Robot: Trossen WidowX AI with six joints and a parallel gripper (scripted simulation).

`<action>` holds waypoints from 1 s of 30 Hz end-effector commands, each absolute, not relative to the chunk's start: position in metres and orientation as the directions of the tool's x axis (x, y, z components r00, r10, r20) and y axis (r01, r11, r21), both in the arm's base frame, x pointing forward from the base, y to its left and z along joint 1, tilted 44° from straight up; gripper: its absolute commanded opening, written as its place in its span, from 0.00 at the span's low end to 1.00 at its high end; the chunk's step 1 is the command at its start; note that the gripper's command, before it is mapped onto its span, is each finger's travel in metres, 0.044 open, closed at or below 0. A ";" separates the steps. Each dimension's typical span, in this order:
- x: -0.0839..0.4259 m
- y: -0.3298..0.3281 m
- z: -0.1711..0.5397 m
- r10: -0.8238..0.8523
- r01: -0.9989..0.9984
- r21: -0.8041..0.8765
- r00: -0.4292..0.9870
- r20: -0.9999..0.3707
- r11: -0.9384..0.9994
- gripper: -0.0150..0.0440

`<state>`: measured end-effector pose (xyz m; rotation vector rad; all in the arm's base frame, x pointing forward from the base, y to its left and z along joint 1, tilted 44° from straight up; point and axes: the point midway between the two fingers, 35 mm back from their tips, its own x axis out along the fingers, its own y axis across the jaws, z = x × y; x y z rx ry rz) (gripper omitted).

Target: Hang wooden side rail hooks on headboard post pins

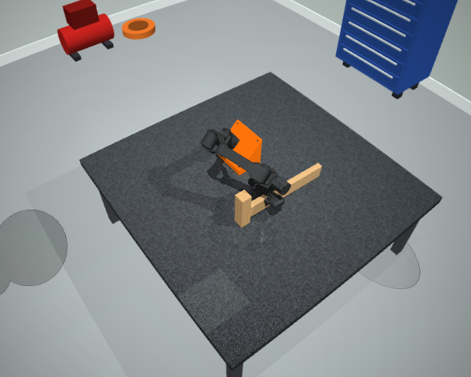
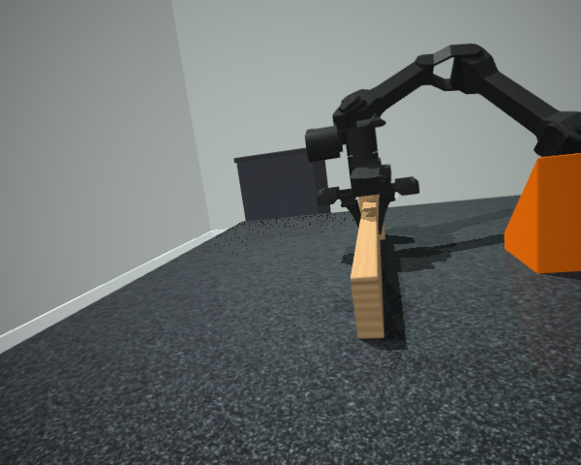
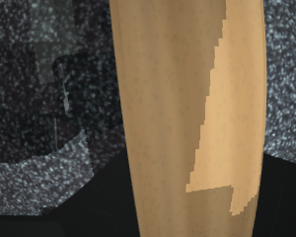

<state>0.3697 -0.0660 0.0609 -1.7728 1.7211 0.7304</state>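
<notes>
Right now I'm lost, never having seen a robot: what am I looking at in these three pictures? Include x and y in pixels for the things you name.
The machine is a single jointed black arm (image 1: 242,159) (image 2: 518,97) on an orange base (image 1: 257,142) (image 2: 556,215), standing on a dark table (image 1: 308,251) (image 2: 230,375). The top picture looks down on it all from above. The exterior one looks from low down, along a wooden rail (image 1: 308,176) (image 2: 368,260) (image 3: 173,99) from its far end. The wrist one is a close-up from the arm's own wrist, with that rail filling a little under half the view.

The arm's fingers grip the rail, whose far end rests on the table. Its other end meets a short upright wooden post (image 1: 242,209). Whether the rail's hooks sit inside the post, no picture shows.
</notes>
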 end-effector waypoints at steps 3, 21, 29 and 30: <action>0.372 -0.064 0.068 -0.695 -0.999 -0.036 0.046 -0.717 -0.030 0.25; 0.372 -0.066 0.070 -0.695 -0.999 -0.036 0.046 -0.717 -0.030 0.25; 0.372 -0.066 0.070 -0.695 -0.999 -0.036 0.046 -0.717 -0.030 0.25; 0.372 -0.067 0.070 -0.695 -0.999 -0.036 0.046 -0.717 -0.030 0.25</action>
